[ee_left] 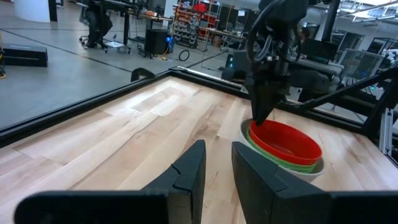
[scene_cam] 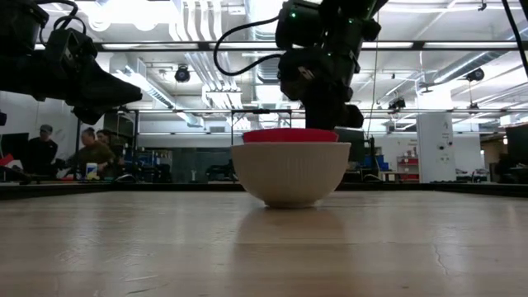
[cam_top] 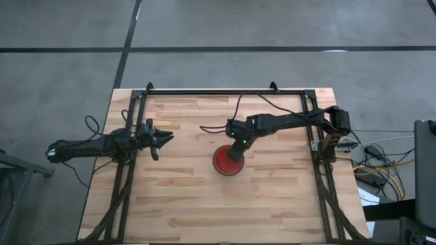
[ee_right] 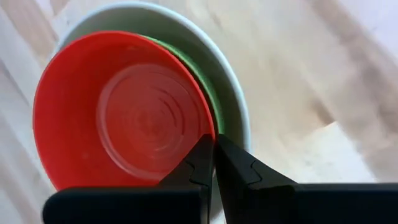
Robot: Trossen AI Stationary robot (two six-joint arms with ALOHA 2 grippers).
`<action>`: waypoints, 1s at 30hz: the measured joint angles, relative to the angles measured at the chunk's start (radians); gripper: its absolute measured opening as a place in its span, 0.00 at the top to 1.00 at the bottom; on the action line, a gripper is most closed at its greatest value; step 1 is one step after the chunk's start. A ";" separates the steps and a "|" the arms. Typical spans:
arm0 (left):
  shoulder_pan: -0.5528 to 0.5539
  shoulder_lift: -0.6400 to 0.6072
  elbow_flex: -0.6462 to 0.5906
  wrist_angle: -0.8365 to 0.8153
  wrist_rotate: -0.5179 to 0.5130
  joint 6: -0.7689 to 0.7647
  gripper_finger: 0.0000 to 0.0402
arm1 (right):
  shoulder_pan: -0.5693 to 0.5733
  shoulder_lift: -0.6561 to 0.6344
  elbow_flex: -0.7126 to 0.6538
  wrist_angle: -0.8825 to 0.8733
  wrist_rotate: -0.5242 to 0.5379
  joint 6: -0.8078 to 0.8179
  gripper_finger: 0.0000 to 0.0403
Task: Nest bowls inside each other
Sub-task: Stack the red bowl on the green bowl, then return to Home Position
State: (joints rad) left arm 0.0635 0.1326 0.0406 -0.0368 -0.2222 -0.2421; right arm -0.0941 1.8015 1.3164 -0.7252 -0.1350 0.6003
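Nested stack sitting near the middle of the wooden tabletop (cam_top: pixel 184 204): red bowl (ee_right: pixel 124 112) innermost and on top, green bowl (ee_left: pixel 292 163) under it with only a rim crescent visible, pale grey-white bowl (scene_cam: pixel 290 173) outermost, resting on the tabletop. Count of green bowls in the stack not readable from here.

Right gripper (ee_right: pixel 214 152) directly over the stack's edge, fingers pinched together, tips at the rim of the red bowl on the side where the green crescent shows. Red bowl's rim held between the fingers. From the high view, right arm reaching in from the tabletop's right side frame toward the stack, wrist showing a green light.

Left gripper (cam_top: pixel 161 139) well apart from the stack, hanging above bare wood toward the tabletop's left side, pointing at the stack. Fingers (ee_left: pixel 189 177) set narrow, a slim gap between them, holding nothing.

Black metal frame (cam_top: pixel 225 91) running around the tabletop's far and side edges.

Beyond the stack, in the low view: workshop room, shelving and benches, people (scene_cam: pixel 91 153) seated far behind the tabletop's left end.
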 joint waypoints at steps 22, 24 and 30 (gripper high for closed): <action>0.000 0.000 0.000 0.000 0.000 0.000 0.79 | -0.011 -0.010 -0.009 0.014 -0.023 -0.031 0.69; 0.000 0.000 0.000 0.000 0.000 0.000 0.79 | -0.011 -0.015 -0.008 0.015 -0.023 -0.034 0.65; 0.000 0.000 0.000 0.000 0.000 0.000 0.79 | -0.016 -0.031 0.003 0.006 0.010 -0.051 0.57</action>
State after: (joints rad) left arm 0.0631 0.1326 0.0406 -0.0372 -0.2226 -0.2420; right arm -0.1097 1.7704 1.3193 -0.7197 -0.1248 0.5491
